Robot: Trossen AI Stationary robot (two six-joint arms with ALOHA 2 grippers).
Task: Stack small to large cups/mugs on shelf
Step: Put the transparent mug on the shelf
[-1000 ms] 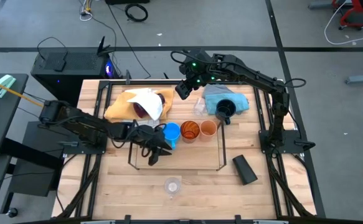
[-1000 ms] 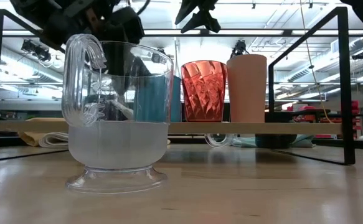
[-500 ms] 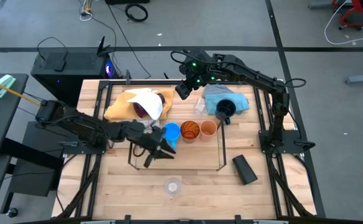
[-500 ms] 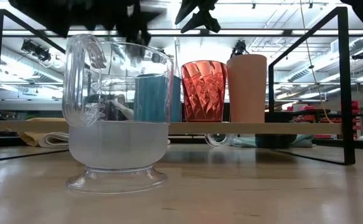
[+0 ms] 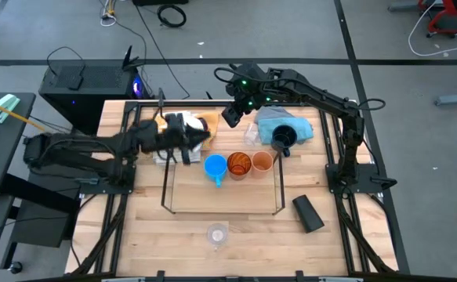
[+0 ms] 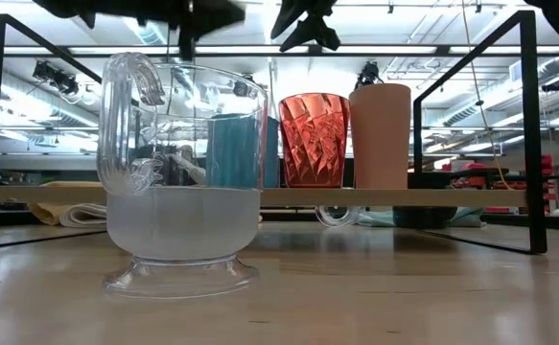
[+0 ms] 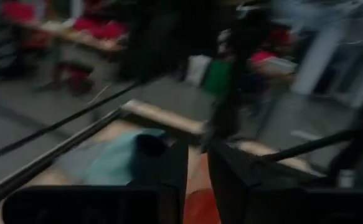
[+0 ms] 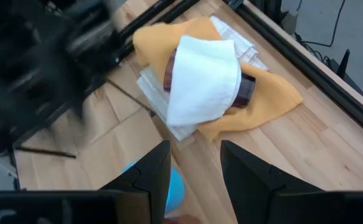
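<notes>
On the wire shelf (image 5: pixel 165 182) a light-blue mug (image 5: pixel 215 167), an amber-orange tumbler (image 5: pixel 239 163) and a small orange cup (image 5: pixel 262 161) stand in a row on their bases. My left gripper (image 5: pixel 202 135) hovers blurred over the yellow cloth (image 5: pixel 146 139), fingers slightly apart (image 7: pixel 197 155) and empty. My right gripper (image 5: pixel 230 117) is open and empty (image 8: pixel 195 163) above the far middle of the table. A dark tumbler (image 8: pixel 246 91) lies on the yellow cloth under a white cloth (image 8: pixel 203 78). A navy mug (image 5: pixel 283 139) stands on a blue cloth (image 5: pixel 279 119).
A clear handled mug (image 5: pixel 217 233) stands near the front edge and fills the low view (image 6: pixel 178 172). A black cup (image 5: pixel 308 213) lies at the front right. A clear cup (image 5: pixel 252 135) sits beside the blue cloth. Black frame posts line the table's edges.
My left gripper has drawn back from beside the light-blue mug on the shelf, risen, and swung fast toward the table's far left, over the yellow cloth. The mug stays standing where it was. My right arm has kept still.
</notes>
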